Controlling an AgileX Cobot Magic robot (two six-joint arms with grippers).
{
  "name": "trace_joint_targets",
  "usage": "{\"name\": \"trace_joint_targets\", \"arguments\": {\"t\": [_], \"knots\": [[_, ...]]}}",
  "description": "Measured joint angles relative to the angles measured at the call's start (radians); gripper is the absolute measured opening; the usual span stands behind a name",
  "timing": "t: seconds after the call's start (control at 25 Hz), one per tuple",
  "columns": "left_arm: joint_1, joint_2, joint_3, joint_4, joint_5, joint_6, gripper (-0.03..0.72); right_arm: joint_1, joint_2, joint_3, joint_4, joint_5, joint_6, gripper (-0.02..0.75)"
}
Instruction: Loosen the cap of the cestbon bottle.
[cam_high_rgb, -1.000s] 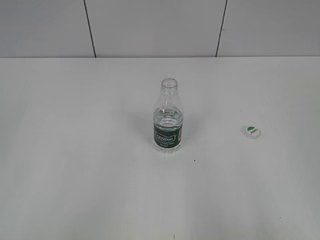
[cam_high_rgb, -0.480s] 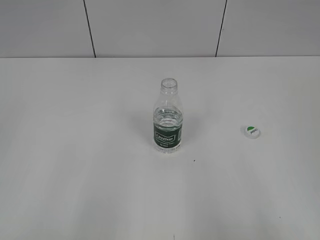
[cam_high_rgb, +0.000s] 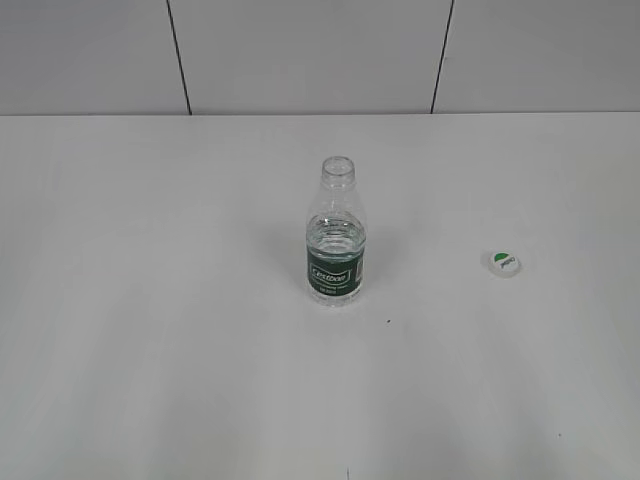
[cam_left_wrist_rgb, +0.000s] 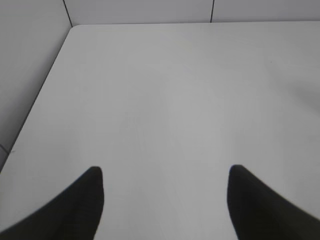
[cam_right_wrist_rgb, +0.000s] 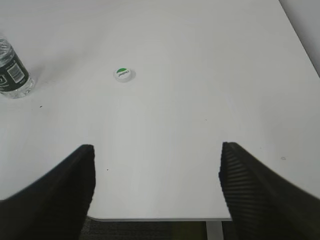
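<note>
The cestbon bottle (cam_high_rgb: 335, 240) stands upright near the middle of the white table, its neck open with no cap on it. Its lower part also shows at the left edge of the right wrist view (cam_right_wrist_rgb: 12, 72). The cap (cam_high_rgb: 504, 263) lies on the table well to the right of the bottle, green patch up; it also shows in the right wrist view (cam_right_wrist_rgb: 123, 74). My left gripper (cam_left_wrist_rgb: 165, 172) is open and empty over bare table. My right gripper (cam_right_wrist_rgb: 156, 150) is open and empty above the table's front edge, short of the cap. Neither gripper shows in the exterior view.
The white table (cam_high_rgb: 150, 350) meets a grey panelled wall at the back. The left wrist view shows the table's left edge and far corner (cam_left_wrist_rgb: 65, 40). The right wrist view shows the front edge (cam_right_wrist_rgb: 160, 218) and the right edge.
</note>
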Motion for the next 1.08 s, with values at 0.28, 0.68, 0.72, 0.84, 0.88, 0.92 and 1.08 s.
{"name": "trace_joint_targets", "arguments": {"t": [0.28, 0.68, 0.72, 0.84, 0.88, 0.92, 1.08], "knots": [[0.000, 0.000, 0.000, 0.000, 0.000, 0.000, 0.470, -0.034, 0.000, 0.000, 0.000, 0.000, 0.000, 0.590], [0.000, 0.000, 0.000, 0.001, 0.000, 0.000, 0.470, -0.058, 0.000, 0.000, 0.000, -0.001, 0.000, 0.590], [0.000, 0.000, 0.000, 0.001, 0.000, 0.000, 0.470, -0.058, 0.000, 0.000, 0.000, -0.001, 0.000, 0.590], [0.000, 0.000, 0.000, 0.001, 0.000, 0.000, 0.470, -0.058, 0.000, 0.000, 0.000, -0.001, 0.000, 0.590], [0.000, 0.000, 0.000, 0.001, 0.000, 0.000, 0.470, -0.058, 0.000, 0.000, 0.000, -0.001, 0.000, 0.590], [0.000, 0.000, 0.000, 0.001, -0.001, 0.000, 0.470, -0.058, 0.000, 0.000, 0.000, -0.001, 0.000, 0.590], [0.000, 0.000, 0.000, 0.001, -0.001, 0.000, 0.470, -0.058, 0.000, 0.000, 0.000, -0.001, 0.000, 0.589]]}}
